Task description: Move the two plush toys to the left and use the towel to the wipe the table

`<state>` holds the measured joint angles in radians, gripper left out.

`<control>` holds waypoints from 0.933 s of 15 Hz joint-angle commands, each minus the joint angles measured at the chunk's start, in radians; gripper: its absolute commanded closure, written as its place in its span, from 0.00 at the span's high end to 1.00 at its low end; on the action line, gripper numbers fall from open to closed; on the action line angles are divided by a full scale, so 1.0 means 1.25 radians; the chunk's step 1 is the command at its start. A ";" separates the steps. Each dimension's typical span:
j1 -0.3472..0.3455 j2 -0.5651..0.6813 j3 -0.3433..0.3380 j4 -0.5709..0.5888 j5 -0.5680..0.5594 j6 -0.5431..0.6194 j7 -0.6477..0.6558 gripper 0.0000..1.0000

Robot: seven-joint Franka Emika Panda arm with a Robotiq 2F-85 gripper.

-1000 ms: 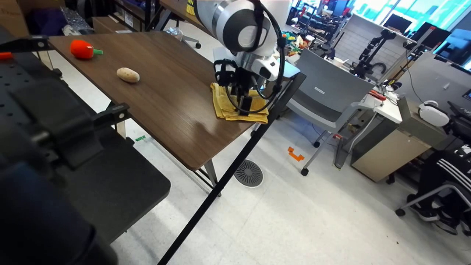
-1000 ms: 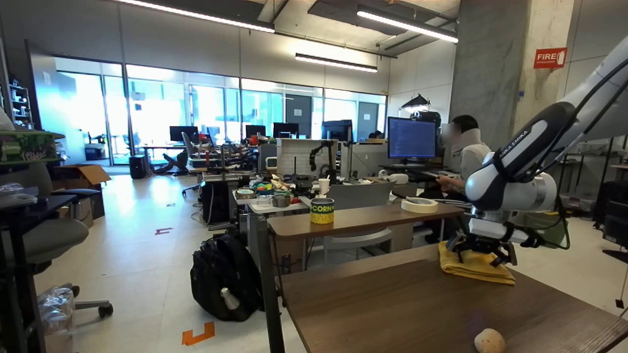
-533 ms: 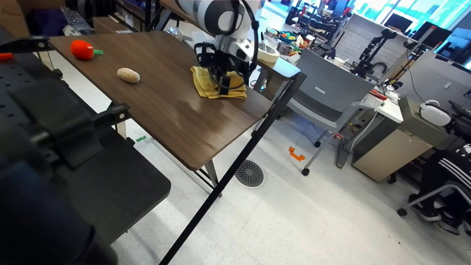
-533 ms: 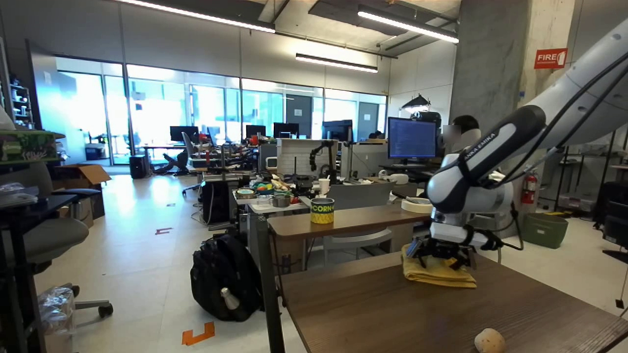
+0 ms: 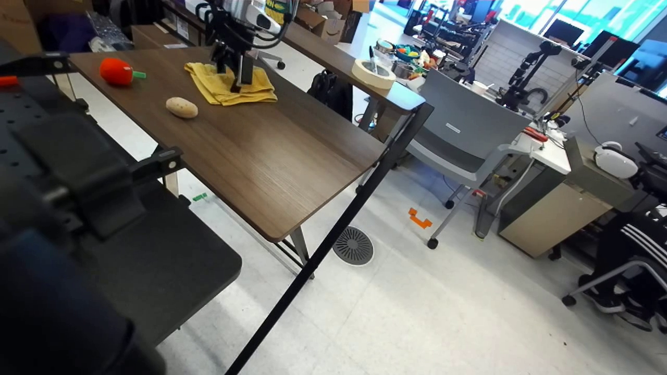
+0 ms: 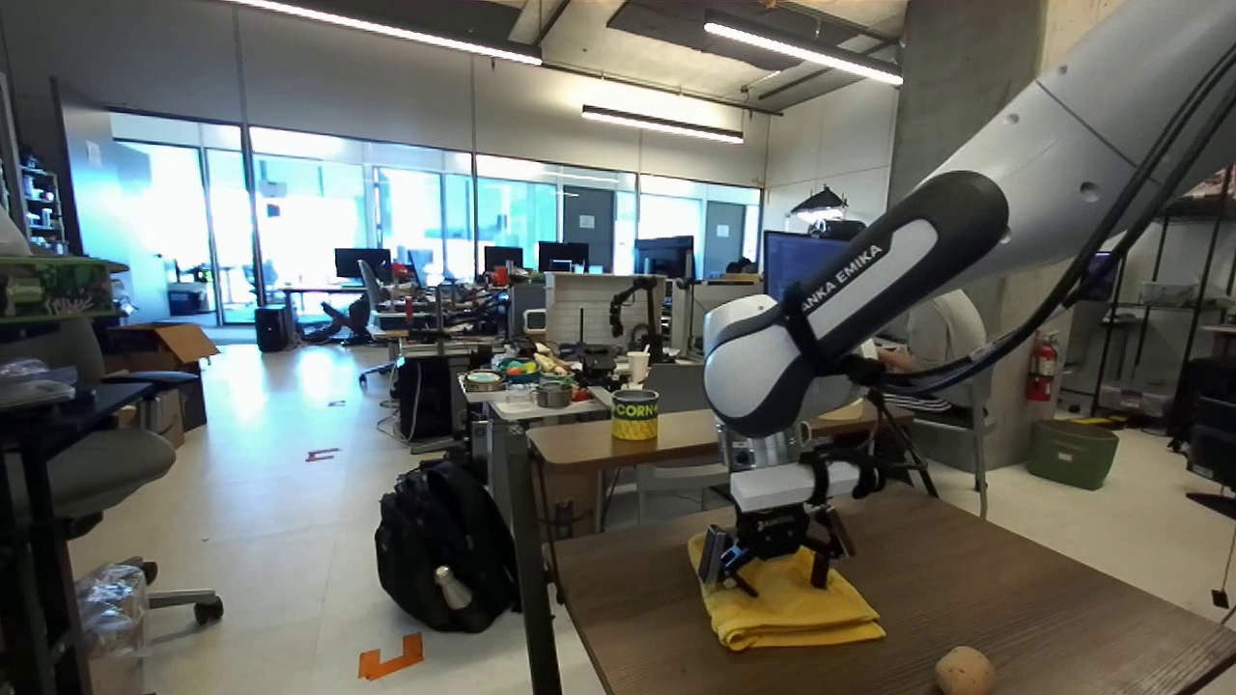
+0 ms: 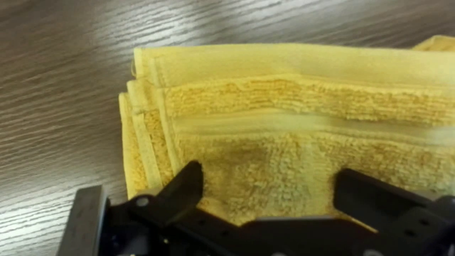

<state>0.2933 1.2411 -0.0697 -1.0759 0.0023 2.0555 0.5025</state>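
Just above the folded yellow terry-cloth towel (image 7: pixel 284 99), the wrist view looks down past jointed black fingers (image 7: pixel 185 186), so near that the towel runs out of frame. In an exterior view, well back and tilted sideways, the camera looks down on the towel across a flat black board (image 5: pixel 177 271); in an exterior view set nearly level, it faces a tall glass-panelled wall (image 6: pixel 420 217) far beyond the towel. Both share the towel, the dark brown wood-grain desk (image 5: pixel 271 156) beneath it and the oval beige plush toy (image 5: pixel 182 107) near it.
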 commanded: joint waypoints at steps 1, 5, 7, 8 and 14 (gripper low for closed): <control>0.061 0.060 -0.042 0.113 -0.080 -0.101 0.033 1.00; 0.047 0.080 -0.059 0.158 -0.125 -0.124 0.020 1.00; 0.060 0.050 -0.057 0.104 -0.110 -0.101 0.031 1.00; 0.053 0.054 -0.058 0.111 -0.110 -0.101 0.028 1.00; -0.011 0.045 0.043 0.091 -0.005 0.040 -0.035 1.00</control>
<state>0.3113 1.3041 -0.0892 -0.9473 -0.0654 2.0318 0.5083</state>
